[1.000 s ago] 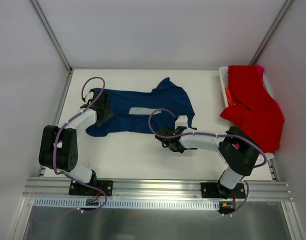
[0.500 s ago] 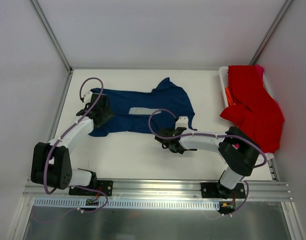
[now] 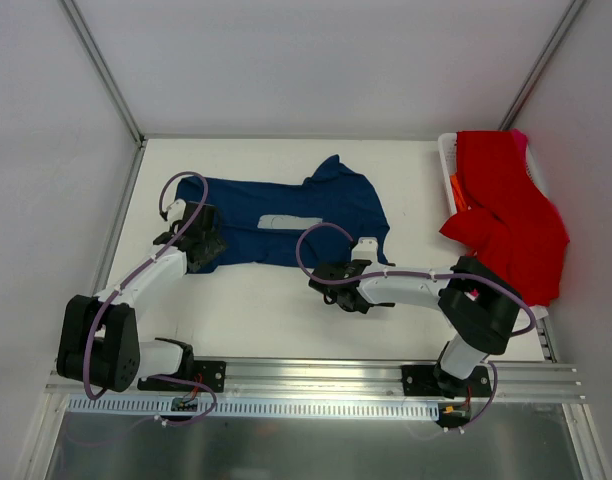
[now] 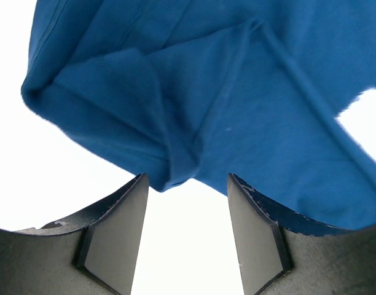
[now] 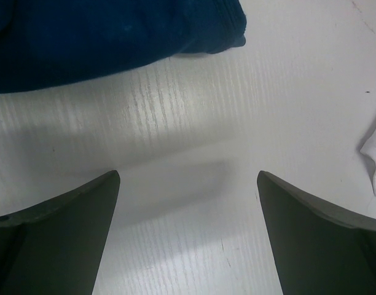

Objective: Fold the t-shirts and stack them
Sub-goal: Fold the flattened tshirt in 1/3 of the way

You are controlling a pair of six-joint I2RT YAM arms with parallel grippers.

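The navy t-shirt (image 3: pixel 286 215) lies spread across the table's middle, with a pale patch (image 3: pixel 291 221) on it. My left gripper (image 3: pixel 202 250) sits at the shirt's near-left end. In the left wrist view its jaws (image 4: pixel 187 181) stand open on bare table, and a folded edge of the navy t-shirt (image 4: pixel 176 92) lies just beyond the tips. My right gripper (image 3: pixel 323 281) hovers wide open over the table just near of the shirt's lower edge; the right wrist view shows the open gripper (image 5: pixel 188 175) with the navy hem (image 5: pixel 114 37) ahead. A red t-shirt (image 3: pixel 506 210) drapes over the basket, with pink cloth (image 3: pixel 519 135) behind it.
The white plastic basket (image 3: pixel 446 150) stands at the table's right edge under the red cloth. Metal frame posts rise at the back corners. A bit of white cloth (image 5: pixel 375 157) shows at the right edge of the right wrist view.
My left gripper has drawn back toward the near side, from on top of the shirt's left end to its near edge. The right gripper has hardly moved.
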